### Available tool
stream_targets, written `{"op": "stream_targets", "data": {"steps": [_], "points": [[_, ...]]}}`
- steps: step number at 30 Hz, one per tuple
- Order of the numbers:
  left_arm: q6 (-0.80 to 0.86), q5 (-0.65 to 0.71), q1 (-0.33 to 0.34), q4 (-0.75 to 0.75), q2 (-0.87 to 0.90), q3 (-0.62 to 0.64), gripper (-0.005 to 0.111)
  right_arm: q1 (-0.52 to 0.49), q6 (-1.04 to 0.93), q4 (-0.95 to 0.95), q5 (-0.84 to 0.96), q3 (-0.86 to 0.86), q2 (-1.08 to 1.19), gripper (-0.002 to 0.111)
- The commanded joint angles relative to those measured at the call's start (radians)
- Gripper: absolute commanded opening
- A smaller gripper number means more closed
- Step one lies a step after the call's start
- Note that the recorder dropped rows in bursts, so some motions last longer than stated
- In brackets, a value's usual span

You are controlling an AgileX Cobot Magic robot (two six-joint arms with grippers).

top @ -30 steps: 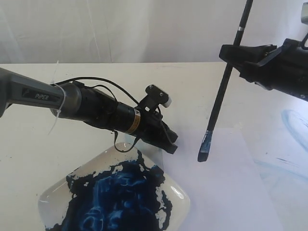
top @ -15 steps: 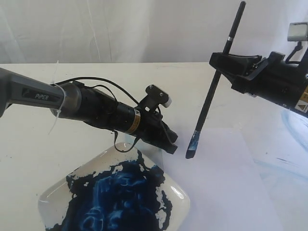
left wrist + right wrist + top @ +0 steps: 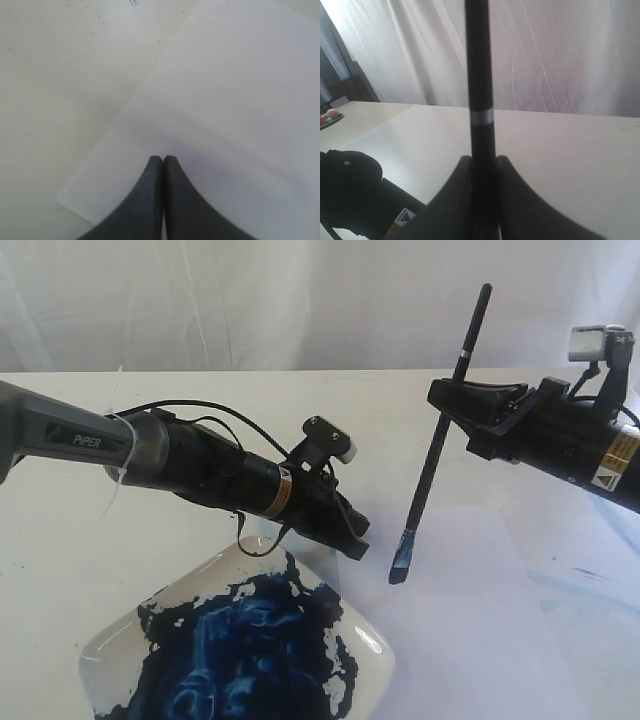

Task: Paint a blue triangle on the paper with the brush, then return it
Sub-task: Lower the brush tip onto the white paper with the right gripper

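The right claw (image 3: 448, 400) is clamped on the black handle of the brush (image 3: 430, 472), well above the bristles. The brush hangs tilted over the paper (image 3: 470, 640), and its blue-stained tip (image 3: 399, 562) is lifted off the sheet near the paper's edge beside the paint dish (image 3: 386, 660). No blue triangle shows on the paper yet.

The left claw (image 3: 352, 540) has its fingers pressed together with nothing between them. Its tips sit over a corner of the paper. It may be pinning the sheet down, but neither view shows contact clearly.

If that corner is not pinned, the first stroke could drag the paper across the surface (image 3: 240, 400) and smear the line. The grip sits high on the handle, so pressure at the tip could pivot the brush in the claw. A stroke toward the pinned corner could also hit the left claw.
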Motion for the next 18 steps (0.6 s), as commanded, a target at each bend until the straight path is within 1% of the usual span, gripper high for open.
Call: {"op": "stream_targets", "data": {"steps": [1,14,18], "points": [[0.0,0.005,-0.007,0.01,0.002,-0.001,0.0,-0.001,-0.024,0.013,-0.019,0.002,-0.001,0.0],[0.0,0.005,-0.007,0.01,0.002,-0.001,0.0,-0.001,-0.024,0.016,-0.003,0.002,-0.001,0.0],[0.0,0.005,-0.007,0.01,0.002,-0.001,0.0,-0.001,-0.024,0.016,0.031,0.002,-0.001,0.0]]}}
